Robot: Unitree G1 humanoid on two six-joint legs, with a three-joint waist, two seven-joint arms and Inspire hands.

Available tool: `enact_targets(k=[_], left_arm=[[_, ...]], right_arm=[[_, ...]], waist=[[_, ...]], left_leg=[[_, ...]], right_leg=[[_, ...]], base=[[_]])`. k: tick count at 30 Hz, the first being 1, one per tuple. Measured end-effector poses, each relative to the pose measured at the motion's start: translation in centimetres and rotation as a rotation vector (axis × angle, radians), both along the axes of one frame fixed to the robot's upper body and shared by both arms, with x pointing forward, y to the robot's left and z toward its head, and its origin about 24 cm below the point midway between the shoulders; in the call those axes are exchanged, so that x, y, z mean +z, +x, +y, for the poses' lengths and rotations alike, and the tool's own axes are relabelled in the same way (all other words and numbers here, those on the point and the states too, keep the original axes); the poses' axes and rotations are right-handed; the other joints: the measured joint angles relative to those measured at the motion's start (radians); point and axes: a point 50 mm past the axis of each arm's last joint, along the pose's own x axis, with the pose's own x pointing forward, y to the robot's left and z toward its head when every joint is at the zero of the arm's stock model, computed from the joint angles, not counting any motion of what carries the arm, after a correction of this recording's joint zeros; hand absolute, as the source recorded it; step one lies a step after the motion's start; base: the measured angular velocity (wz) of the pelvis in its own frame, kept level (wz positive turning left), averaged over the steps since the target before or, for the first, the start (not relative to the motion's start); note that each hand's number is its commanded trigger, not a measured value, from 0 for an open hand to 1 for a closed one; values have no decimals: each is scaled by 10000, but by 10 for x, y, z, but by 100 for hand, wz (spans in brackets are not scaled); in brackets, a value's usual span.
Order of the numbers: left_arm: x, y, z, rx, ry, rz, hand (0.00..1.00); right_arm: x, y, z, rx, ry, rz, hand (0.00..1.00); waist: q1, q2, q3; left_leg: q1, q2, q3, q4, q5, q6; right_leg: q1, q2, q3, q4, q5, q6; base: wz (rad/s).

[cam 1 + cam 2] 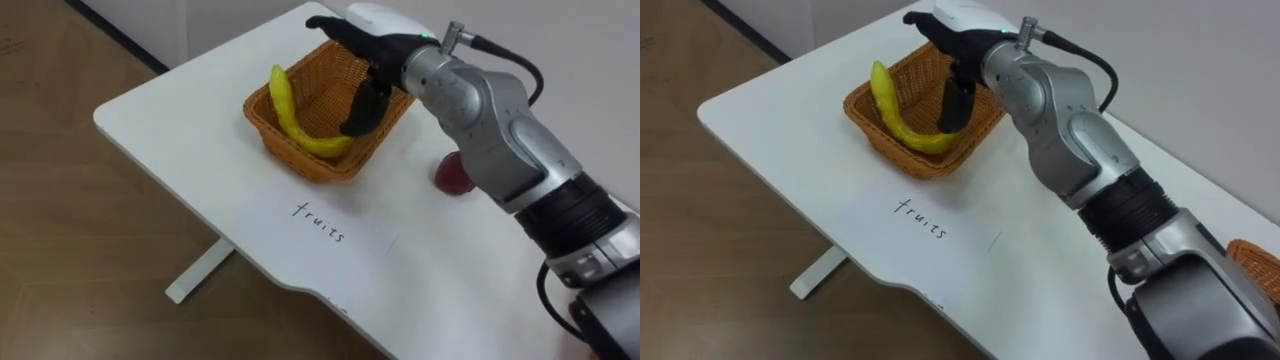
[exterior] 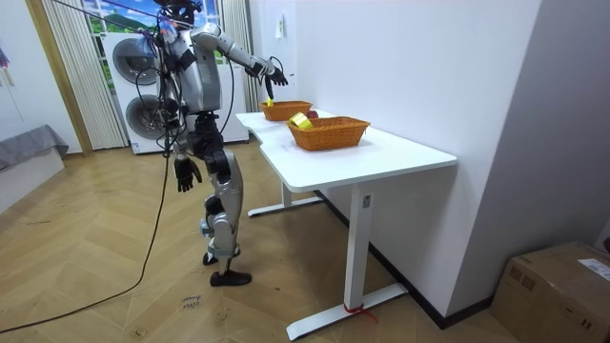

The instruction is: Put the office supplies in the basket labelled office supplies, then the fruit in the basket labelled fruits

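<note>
One banana point(image 1: 290, 115) laid in the basket point(image 1: 300, 158) on the bench point(image 1: 180, 130).
The left hand point(image 2: 185, 174) is hung at the robot's side. The banana is propped against the basket's left rim; just right of it the right hand point(image 1: 372, 45) is held over the basket, fingers loosely straight, pointing nearly level, nothing gripped. Further right a red fruit point(image 1: 452, 178) is half hidden by the arm.

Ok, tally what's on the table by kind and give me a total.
Wicker baskets: 2, the far one and the near one
Banana: 1, in the far basket
Red fruit: 1, partly behind the arm
Paper label: 1
Yellow item at the near basket, kind unclear: 1
Total: 6
</note>
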Motion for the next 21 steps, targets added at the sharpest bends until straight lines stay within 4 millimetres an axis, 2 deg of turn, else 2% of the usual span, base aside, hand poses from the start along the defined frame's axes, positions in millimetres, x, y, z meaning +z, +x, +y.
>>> enact_targets(k=[14,21], left_arm=[[0,-1,0,6,-31,51,0],[0,-1,-1,16,-44,100,0]], right_arm=[[-6,3,-4,-220,-82,245,0],[-7,4,-6,-270,14,363,0]], waist=[[7,-3,-3],[-70,27,16]], left_leg=[[28,2,27,9,1,0],[30,6,52,20,0,-2]], right_leg=[[22,6,31,-7,0,0],[21,31,283,-17,0,0]], base=[[0],[-1]])
